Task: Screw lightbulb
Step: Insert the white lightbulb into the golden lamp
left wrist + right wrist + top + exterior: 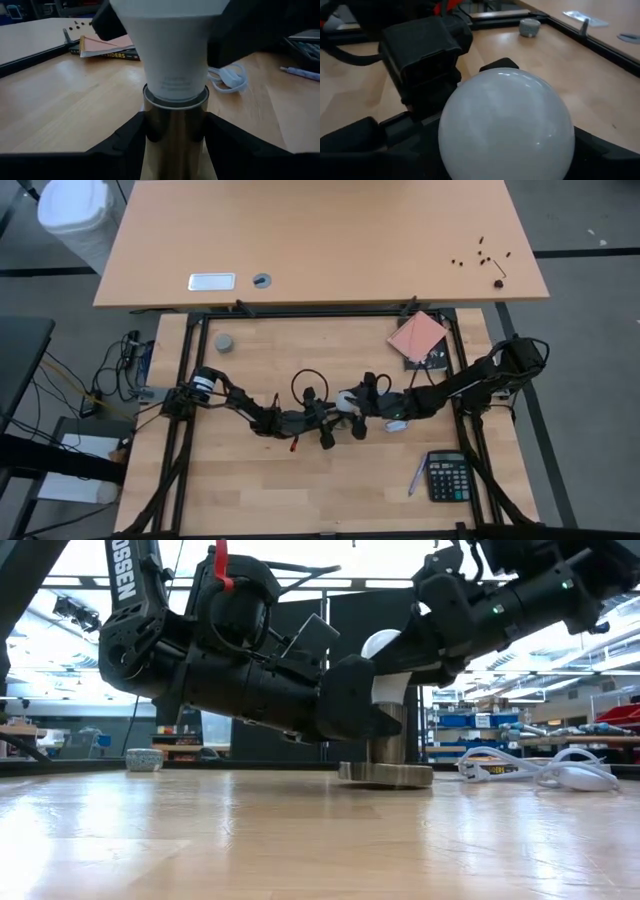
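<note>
High view: both arms meet at the middle of the wooden table point(250, 490). The left pincer point(335, 420) reaches in from the left, the right pincer point(365, 408) from the right. The lightbulb point(347, 399) shows as a small white spot between them. A grey round cap point(224, 342) lies near the far-left corner, a pink notebook point(418, 335) toward the far right, a calculator point(448, 476) and a pen point(416, 477) at the near right.

Low view: the lightbulb point(385, 655) stands upright in a metallic socket point(388, 745) whose round base rests flat on the table. The left pincer point(365, 710) is low, at socket height; the right pincer point(420, 640) is higher, at the bulb's head. A white cord point(530, 768) lies on the table to the right.

Left wrist view: the left pincer's fingers point(125, 142) are clamped on the socket point(175, 130), one on each side of the barrel. The lightbulb's neck point(172, 55) sits in the socket's mouth.

Right wrist view: the right pincer's fingers point(600, 150) are clamped on the lightbulb's glossy round head point(507, 127), touching it on both sides. The left arm's dark body sits just behind.
</note>
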`<act>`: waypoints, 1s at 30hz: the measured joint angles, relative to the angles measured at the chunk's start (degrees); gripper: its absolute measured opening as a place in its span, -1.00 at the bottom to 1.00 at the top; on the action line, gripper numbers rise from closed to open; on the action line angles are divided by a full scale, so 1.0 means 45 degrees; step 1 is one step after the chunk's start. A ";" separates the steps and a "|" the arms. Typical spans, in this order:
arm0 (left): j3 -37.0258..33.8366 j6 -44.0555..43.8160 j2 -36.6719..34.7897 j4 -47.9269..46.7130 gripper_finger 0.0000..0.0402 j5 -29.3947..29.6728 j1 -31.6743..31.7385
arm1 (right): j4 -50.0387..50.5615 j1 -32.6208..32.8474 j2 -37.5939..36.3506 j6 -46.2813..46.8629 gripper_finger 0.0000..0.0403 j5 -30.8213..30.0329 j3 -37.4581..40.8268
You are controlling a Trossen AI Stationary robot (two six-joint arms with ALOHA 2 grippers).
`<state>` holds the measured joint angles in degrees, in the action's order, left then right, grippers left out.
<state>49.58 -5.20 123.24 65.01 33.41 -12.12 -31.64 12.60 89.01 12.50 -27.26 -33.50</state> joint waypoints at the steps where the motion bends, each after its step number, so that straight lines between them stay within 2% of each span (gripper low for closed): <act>1: 0.0000 -0.0026 -0.0003 0.0003 -0.08 0.0066 0.0000 | 0.0160 0.0000 0.0000 0.0202 0.40 -0.0109 -0.0089; 9: 0.0005 -0.0221 -0.0015 -0.0039 -0.08 0.0300 0.0000 | 0.0756 0.0053 0.0005 0.3005 0.40 -0.0759 -0.0183; 18: 0.0049 -0.0498 -0.0039 0.0065 -0.08 0.0553 -0.0005 | 0.0894 0.0768 0.0005 0.3716 0.40 -0.2708 -0.0192; 26: 0.0045 -0.0547 -0.0039 0.0019 -0.08 0.0536 -0.0019 | 0.0940 0.0698 0.0005 0.2154 0.42 -0.1873 -0.0354; 30: 0.0039 -0.0558 -0.0039 -0.0003 -0.08 0.0526 -0.0018 | 0.0933 0.0336 0.0005 0.1583 0.53 -0.0260 -0.0377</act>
<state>49.76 -7.70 123.07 65.00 35.78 -12.20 -27.44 14.11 89.03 19.62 -28.43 -35.20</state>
